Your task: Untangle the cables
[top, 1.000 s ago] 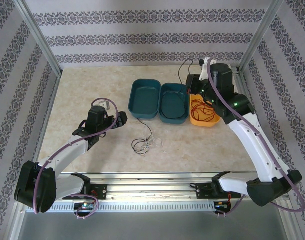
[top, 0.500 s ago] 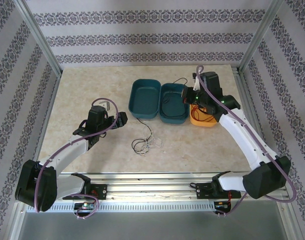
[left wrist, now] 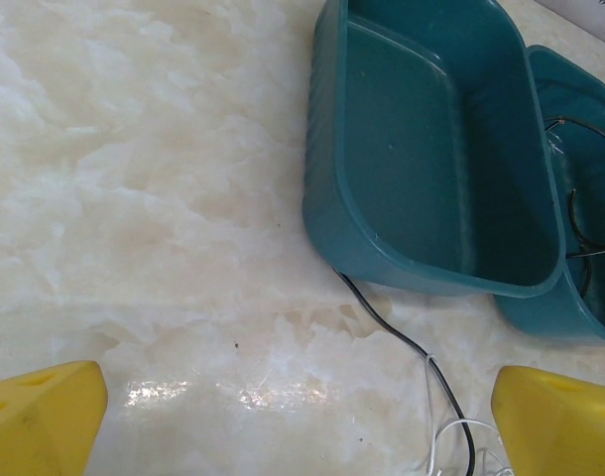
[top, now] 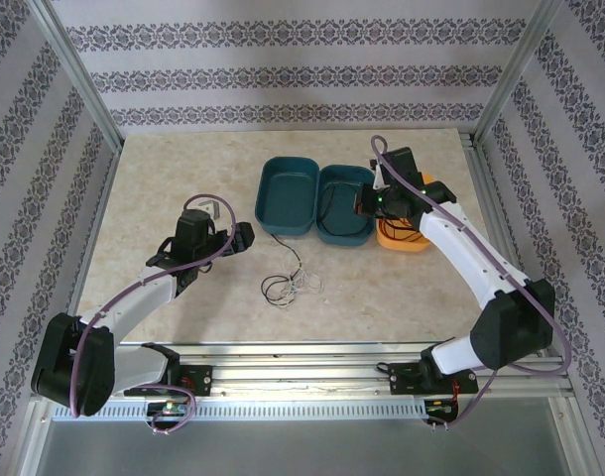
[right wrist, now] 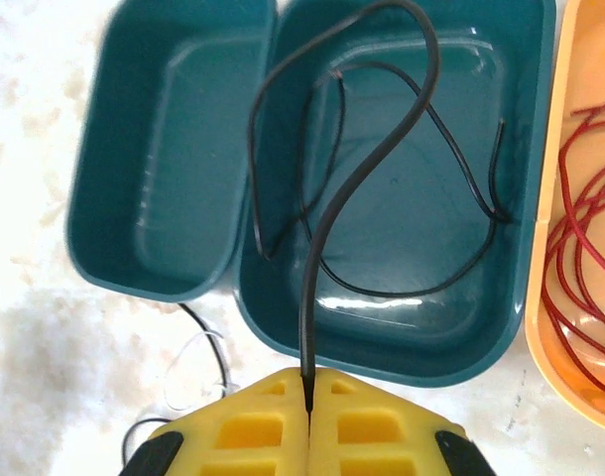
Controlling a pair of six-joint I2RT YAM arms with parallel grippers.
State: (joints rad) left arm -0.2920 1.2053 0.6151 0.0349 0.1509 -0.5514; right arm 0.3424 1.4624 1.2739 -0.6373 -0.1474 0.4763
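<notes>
Two tools: right tool (right wrist: 309,397) clenched on the black cable (right wrist: 322,238), its coils lying in the middle tray (right wrist: 382,357) toward the worktop's (top: 164,178) far edge; left tool (left wrist: 302,421) released. Lower the slack fully inside before letting go.

I read three trays in a row at the far middle of the table (top: 164,169). The left tray (top: 262,203) touches the middle tray (top: 344,241), and the right tray (top: 402,245) sits just beside that. A cable strand (right wrist: 306,327) lies in the middle tray and rises to the right gripper (right wrist: 309,397) above that tray's near wall. A cable bundle (right wrist: 580,248) lies in the right tray. A cable tangle (top: 288,288) lies on the table before the left tray, one wire reaching its near wall. The left gripper (left wrist: 302,416) hangs left of that tray's near corner.
</notes>
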